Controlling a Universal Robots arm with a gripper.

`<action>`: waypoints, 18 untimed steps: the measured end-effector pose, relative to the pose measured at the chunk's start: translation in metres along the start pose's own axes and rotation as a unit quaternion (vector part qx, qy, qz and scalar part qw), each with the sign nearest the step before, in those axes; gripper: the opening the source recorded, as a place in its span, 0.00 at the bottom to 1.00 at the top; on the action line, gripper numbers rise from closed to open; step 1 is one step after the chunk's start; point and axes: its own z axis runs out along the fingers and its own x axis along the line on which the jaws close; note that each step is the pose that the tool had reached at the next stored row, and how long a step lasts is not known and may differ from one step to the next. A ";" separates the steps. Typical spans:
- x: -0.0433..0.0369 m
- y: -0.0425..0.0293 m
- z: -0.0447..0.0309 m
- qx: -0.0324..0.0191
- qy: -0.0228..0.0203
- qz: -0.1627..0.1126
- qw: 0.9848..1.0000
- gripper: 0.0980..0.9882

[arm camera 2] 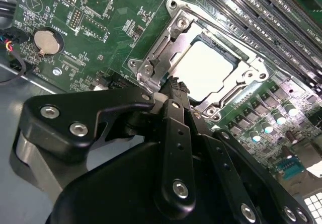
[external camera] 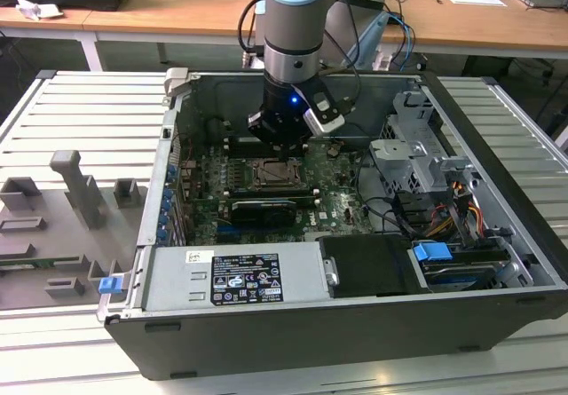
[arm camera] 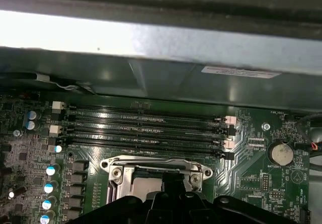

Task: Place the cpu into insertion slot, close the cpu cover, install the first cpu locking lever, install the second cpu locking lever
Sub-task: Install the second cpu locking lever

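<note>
cpu [arm camera 2: 209, 68] seated in socket; gripper [arm camera 2: 177, 85] closed, empty; ribbed grey table [external camera: 89, 115].

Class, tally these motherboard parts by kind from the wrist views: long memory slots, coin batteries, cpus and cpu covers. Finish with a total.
memory slots: 4
coin battery: 1
cpu: 1
cpu cover: 1
Total: 7

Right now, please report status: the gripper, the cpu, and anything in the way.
Gripper low at the socket edge, fingers together. Cpu seated in the insertion slot, cpu cover down around it. Nothing lying on the socket.
</note>
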 end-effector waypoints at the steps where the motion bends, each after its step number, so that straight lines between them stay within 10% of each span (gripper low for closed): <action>1: 0.0001 -0.0008 -0.0001 0.000 0.000 0.000 1.000 0.01; 18: 0.0009 -0.0115 -0.0069 0.000 0.000 0.000 1.000 0.01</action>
